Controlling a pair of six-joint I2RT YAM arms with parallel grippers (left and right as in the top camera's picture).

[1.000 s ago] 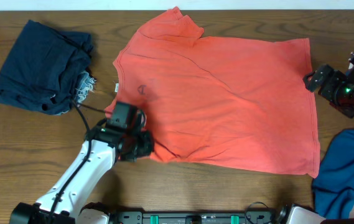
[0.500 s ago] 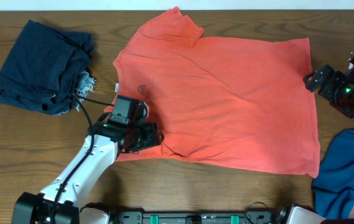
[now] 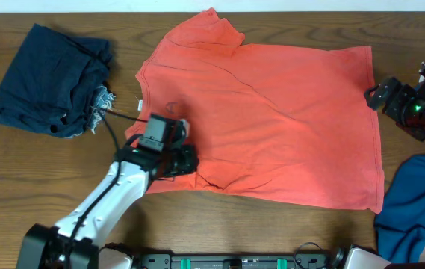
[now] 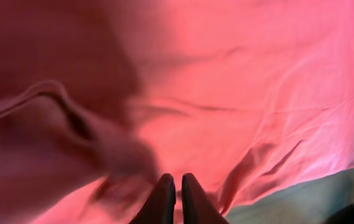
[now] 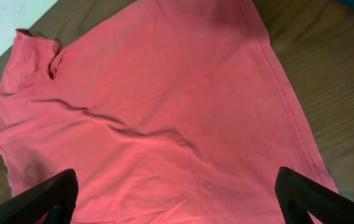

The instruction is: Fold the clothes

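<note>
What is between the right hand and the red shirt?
Nothing visible. The open right hand is at the shirt edge, fingers spread over the fabric, with only bare table beside it.

I have the left arm (image 3: 100, 205) reaching diagonally in from the near-left base, wrist low. Left gripper (image 3: 178, 158): fingers (image 4: 163, 198) pressed together, a fold of the T-shirt (image 4: 239, 93) pinched at the tips. Right arm (image 3: 421, 112) at the far right edge, pointing inward. My right gripper (image 5: 177, 186): jaws spread wide
</note>
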